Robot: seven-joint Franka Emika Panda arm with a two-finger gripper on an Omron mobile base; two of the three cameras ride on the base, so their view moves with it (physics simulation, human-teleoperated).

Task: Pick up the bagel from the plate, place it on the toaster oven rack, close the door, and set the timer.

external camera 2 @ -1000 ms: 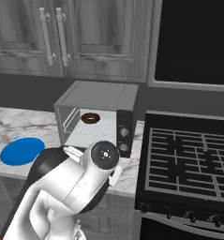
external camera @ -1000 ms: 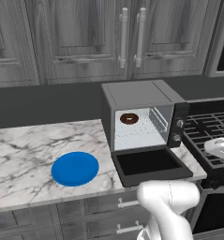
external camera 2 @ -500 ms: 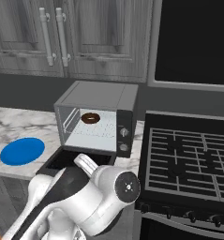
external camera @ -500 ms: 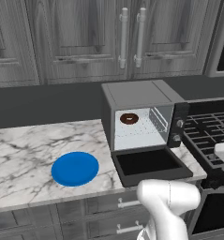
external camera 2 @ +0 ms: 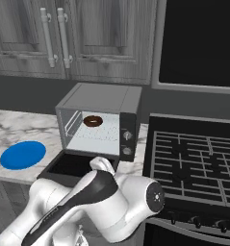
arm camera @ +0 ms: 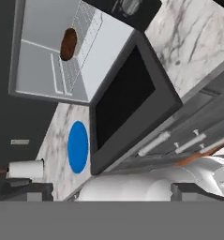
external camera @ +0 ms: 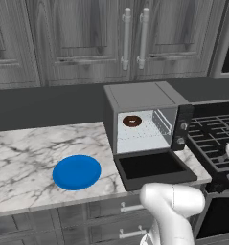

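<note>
On the toaster oven rack, glossy dark-brown ringed bagel; fingers spread wide, empty

Grey wood cabinets, marble counter, black stove.

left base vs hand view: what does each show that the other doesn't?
Left base view alone: the upper cabinet doors with their bar handles, and the stove grates to the right of the toaster oven.

Hand view alone: a white paper towel roll on the counter beyond the plate.

Both: the bagel on the toaster oven rack, the door dropped open, the blue plate bare on the marble counter, and the oven's control knobs.
</note>
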